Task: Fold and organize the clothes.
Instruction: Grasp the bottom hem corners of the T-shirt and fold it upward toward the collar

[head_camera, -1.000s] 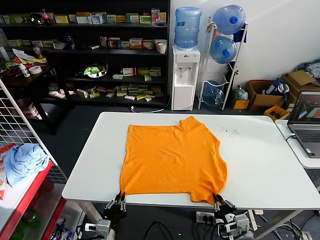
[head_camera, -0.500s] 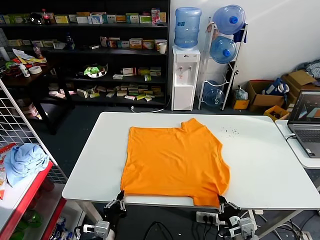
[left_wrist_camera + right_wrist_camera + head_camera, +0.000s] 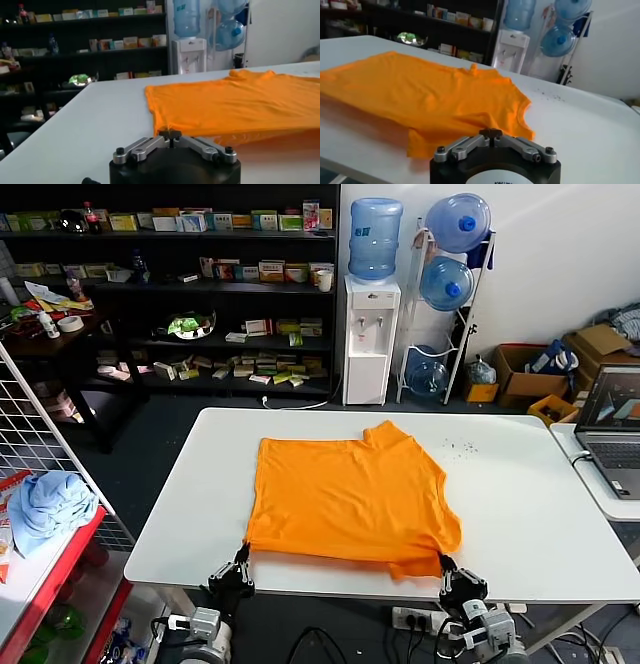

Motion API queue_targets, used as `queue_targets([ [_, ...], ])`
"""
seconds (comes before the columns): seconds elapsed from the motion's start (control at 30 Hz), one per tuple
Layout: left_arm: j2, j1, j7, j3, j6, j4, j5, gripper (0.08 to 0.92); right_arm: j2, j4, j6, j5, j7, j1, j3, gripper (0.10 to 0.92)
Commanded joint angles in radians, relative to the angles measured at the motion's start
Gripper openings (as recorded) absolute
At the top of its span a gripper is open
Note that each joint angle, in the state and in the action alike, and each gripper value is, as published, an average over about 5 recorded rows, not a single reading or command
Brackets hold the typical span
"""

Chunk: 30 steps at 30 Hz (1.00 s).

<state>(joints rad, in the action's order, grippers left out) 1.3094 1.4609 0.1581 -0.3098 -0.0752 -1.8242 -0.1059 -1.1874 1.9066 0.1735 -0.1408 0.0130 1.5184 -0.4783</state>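
Note:
The orange T-shirt (image 3: 350,494) lies spread on the white table (image 3: 530,504), collar toward the right. Its near side edge is raised a little off the tabletop and hangs between my two grippers. My left gripper (image 3: 240,557) is shut on the hem's near corner at the table's near edge; in the left wrist view the left gripper (image 3: 170,134) pinches a tip of the T-shirt (image 3: 235,100). My right gripper (image 3: 446,568) is shut at the near side's right corner, where the cloth doubles under. In the right wrist view the T-shirt (image 3: 430,95) spreads just beyond the right gripper (image 3: 491,134).
A laptop (image 3: 615,429) sits on a side table at the right. At the left stand a wire rack (image 3: 40,444) and a red shelf holding a light blue cloth bundle (image 3: 50,504). Stocked shelves and a water dispenser (image 3: 372,334) stand behind the table.
Both grippers have moved up and inward from just above the table's near edge with the shirt's near side. The near side has drawn back from the edge and the shirt looks shorter.

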Motion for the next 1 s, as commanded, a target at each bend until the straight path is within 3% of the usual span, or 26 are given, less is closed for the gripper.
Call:
queue_targets([
  [0.03,-0.002,-0.102,-0.003,0.006,0.015,0.065,0.001,0.092,0.009,-0.139,-0.067,-0.014,-0.006,-0.177,0.017,0.125],
  [0.77,-0.047,-0.259,-0.012,0.091,0.025,0.25,-0.001,0.092,0.035,-0.418,-0.027,-0.06,-0.025,-0.478,0.164,0.13],
  [0.87,-0.045,-0.275,-0.009,0.093,0.078,0.275,0.022,0.101,0.027,-0.425,-0.013,-0.075,-0.028,-0.481,0.167,0.179],
  [1.0,-0.043,-0.284,-0.006,0.091,0.172,0.293,0.044,0.183,0.022,-0.413,0.008,-0.096,-0.029,-0.467,0.161,0.297],
])
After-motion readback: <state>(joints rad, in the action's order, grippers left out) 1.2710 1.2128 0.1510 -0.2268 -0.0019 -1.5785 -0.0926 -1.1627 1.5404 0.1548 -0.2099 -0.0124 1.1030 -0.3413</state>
